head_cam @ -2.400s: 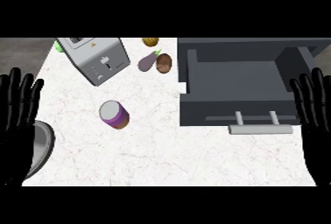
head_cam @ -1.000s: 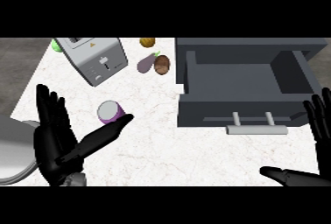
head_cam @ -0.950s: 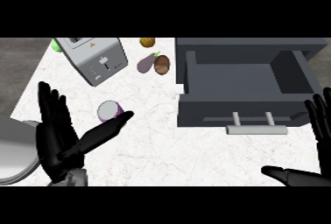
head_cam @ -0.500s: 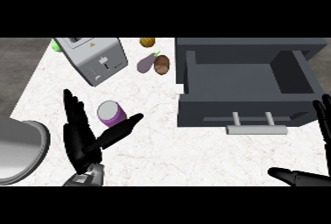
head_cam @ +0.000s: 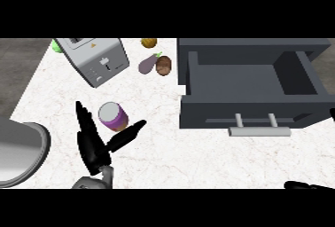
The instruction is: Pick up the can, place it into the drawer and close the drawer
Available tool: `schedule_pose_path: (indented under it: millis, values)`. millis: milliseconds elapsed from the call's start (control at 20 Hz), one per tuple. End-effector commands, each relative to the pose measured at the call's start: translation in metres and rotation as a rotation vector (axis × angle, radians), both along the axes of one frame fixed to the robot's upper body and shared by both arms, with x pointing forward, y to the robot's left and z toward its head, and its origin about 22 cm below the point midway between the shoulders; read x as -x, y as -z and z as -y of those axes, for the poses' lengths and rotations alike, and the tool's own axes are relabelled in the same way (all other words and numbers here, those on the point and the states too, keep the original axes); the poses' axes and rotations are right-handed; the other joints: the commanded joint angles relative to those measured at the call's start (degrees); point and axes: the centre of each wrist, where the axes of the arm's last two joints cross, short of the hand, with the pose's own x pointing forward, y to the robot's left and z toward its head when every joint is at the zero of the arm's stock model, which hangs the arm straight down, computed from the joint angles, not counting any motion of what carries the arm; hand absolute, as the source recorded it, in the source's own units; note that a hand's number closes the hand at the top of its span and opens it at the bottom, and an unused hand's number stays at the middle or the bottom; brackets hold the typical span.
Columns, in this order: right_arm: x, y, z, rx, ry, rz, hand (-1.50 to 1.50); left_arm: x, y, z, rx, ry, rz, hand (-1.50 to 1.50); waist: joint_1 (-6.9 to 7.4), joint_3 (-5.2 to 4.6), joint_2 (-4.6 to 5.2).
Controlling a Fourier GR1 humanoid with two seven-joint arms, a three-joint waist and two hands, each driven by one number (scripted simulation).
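The can [head_cam: 114, 117] stands on the counter [head_cam: 196, 155], left of the open drawer [head_cam: 248, 84]. Its pale top faces the view and its purple body slants toward lower right. No writing on it is legible. The left hand [head_cam: 95, 148] is spread, with straight fingers [head_cam: 83, 124] left of the can and the thumb [head_cam: 128, 135] just below it. Only an edge of the right hand [head_cam: 304, 185] shows, so its state cannot be told.
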Motion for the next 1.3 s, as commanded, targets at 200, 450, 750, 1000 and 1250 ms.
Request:
schedule_pose_path:
  millis: [200, 450, 750, 1000, 1250]
  values:
    - [-0.011, -0.019, -0.008, -0.014, 0.017, -0.011, -1.50, -0.009, 0.036, -0.013, 0.020, -0.055, -0.023, -1.50, 0.23, 0.00, 0.03]
    - [-0.010, -0.008, 0.007, 0.004, 0.000, -0.007, -1.50, -0.020, 0.060, -0.024, 0.017, -0.067, -0.030, -1.50, 0.12, 0.02, 0.01]
    - [0.015, -0.008, 0.001, 0.006, 0.017, 0.004, -1.50, -0.016, 0.090, -0.044, 0.073, -0.052, -0.041, -1.50, -0.02, 0.01, 0.01]
    - [0.015, -0.025, 0.015, 0.014, 0.007, 0.001, -1.50, -0.011, 0.114, -0.040, 0.062, -0.106, -0.049, -1.50, -0.24, -0.01, 0.03]
    - [0.002, -0.031, 0.010, 0.022, 0.018, 0.006, -1.50, -0.026, 0.127, -0.048, 0.074, -0.105, -0.037, -1.50, -0.29, -0.04, 0.17]
